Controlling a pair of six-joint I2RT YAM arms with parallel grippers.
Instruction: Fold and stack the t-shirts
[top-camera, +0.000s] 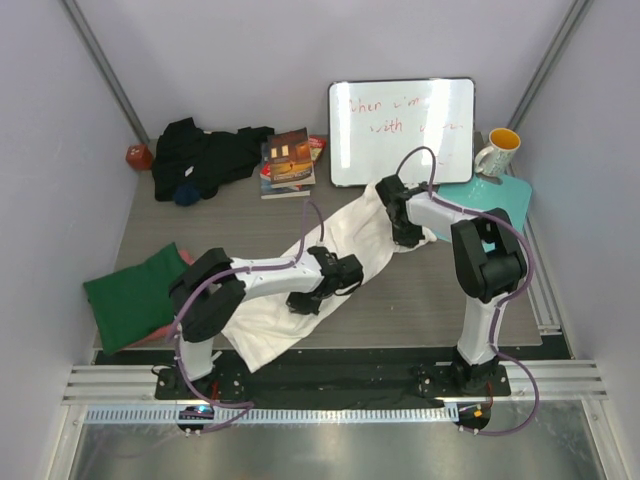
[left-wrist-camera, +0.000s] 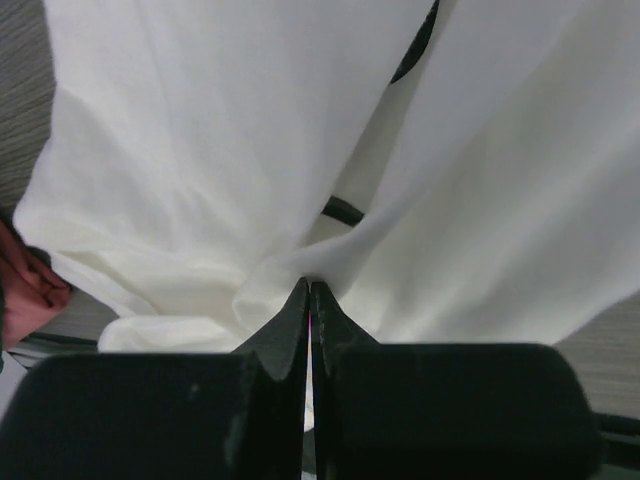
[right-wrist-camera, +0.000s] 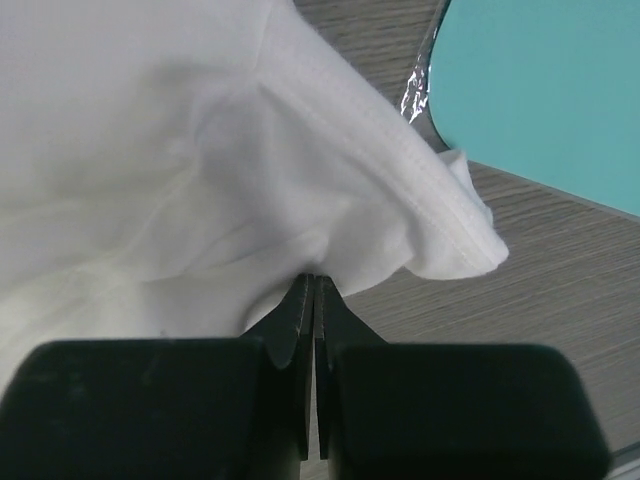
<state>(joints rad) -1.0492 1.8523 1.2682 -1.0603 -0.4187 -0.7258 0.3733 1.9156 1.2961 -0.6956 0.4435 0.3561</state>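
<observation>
On the table (top-camera: 420, 300), the white t-shirt (top-camera: 265, 325) lies stretched diagonally across the middle. Left gripper (left-wrist-camera: 309, 290) and right gripper (right-wrist-camera: 313, 285) are each clamped shut on a pinch of it, so I'd move both together, keeping it taut.

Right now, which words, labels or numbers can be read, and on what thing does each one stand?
"When": whiteboard, first line, red handwriting.
"with": same whiteboard, second line.
Other whiteboard words: too faint to read.
books: cover print too small to read.
white t-shirt: no readable print in view.
</observation>
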